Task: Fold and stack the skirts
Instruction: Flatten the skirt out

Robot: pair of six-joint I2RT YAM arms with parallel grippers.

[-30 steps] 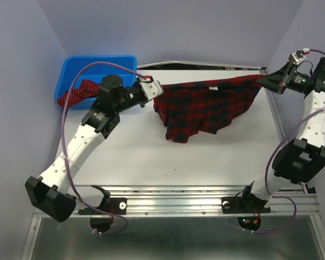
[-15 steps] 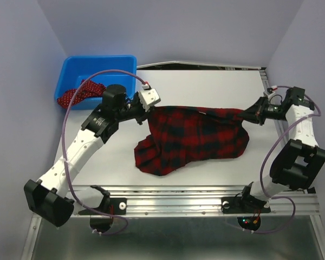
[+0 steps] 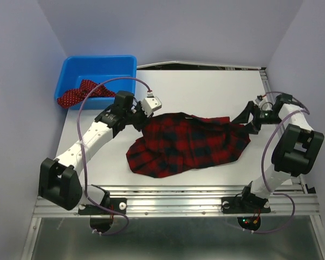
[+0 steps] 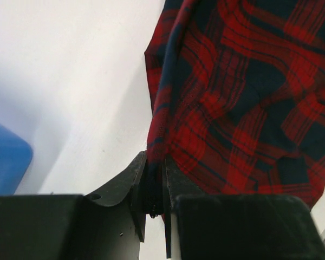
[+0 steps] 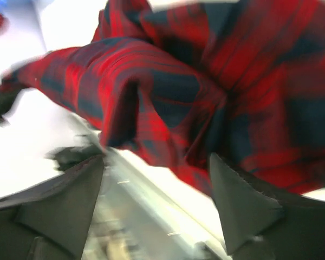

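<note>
The red-and-navy plaid skirt (image 3: 189,143) lies crumpled on the white table, spread between the two arms. My left gripper (image 3: 143,120) is shut on the skirt's upper left edge; in the left wrist view the plaid cloth (image 4: 238,97) runs down into the closed jaws of that gripper (image 4: 156,184). My right gripper (image 3: 248,122) stands open at the skirt's right end. The right wrist view shows its gripper (image 5: 157,173) spread wide, with the bunched plaid (image 5: 168,81) just ahead and nothing gripped. The dark red polka-dot skirt (image 3: 78,93) lies in the blue bin.
The blue plastic bin (image 3: 97,58) sits at the back left corner of the table. Grey walls close in on both sides, and a metal rail (image 3: 179,197) runs along the near edge in front of the skirt.
Both arms came down and toward the near side, laying the plaid skirt on the table. The right gripper opened and let go of its corner. The left gripper stayed shut on the cloth.
</note>
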